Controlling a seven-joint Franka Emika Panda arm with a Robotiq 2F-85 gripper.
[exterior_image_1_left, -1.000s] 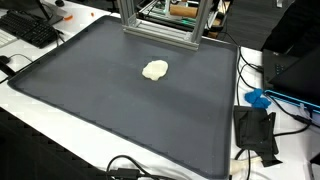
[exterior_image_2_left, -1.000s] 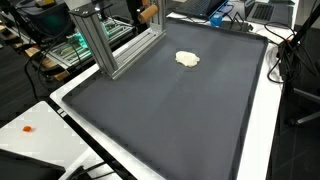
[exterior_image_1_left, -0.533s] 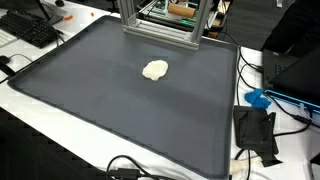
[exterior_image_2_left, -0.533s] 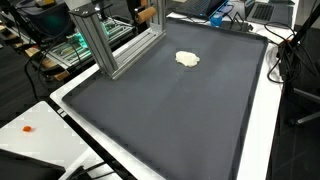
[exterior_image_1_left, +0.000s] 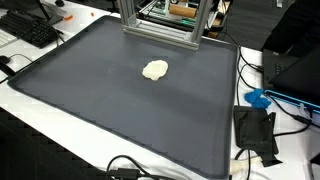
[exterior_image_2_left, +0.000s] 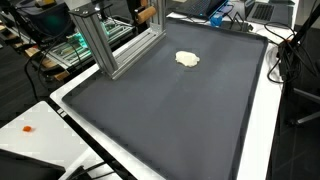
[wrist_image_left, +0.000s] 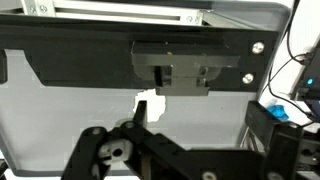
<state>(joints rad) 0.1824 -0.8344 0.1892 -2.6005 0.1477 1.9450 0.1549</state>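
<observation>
A small white lump lies by itself on the big dark mat. It's up toward the end where the metal frame stands, near it but not touching. Nothing holds the lump. It sits low & soft-looking, so it prob. stays put on its own. In both exterior views no robot arm shows over the mat. In the wrist view the lump is approx. mid pic, w/ gray mat around it & dark robot parts above & below. The fingers are the black bars at the bottom, I think, and they are apart from the lump, not on it. Can't tell if they're spread or together, the pic is too messy there. The mat has a raised rim all round, like a v. flat tray, prob. so stuff can't slide off onto the white worktop. The lump is what lies in it. Off the mat, prob. kept to the side to be out of the way, are a keyboard, a blue thing & a black box w/ cables. No bowl, cup or bin that I can see.
</observation>
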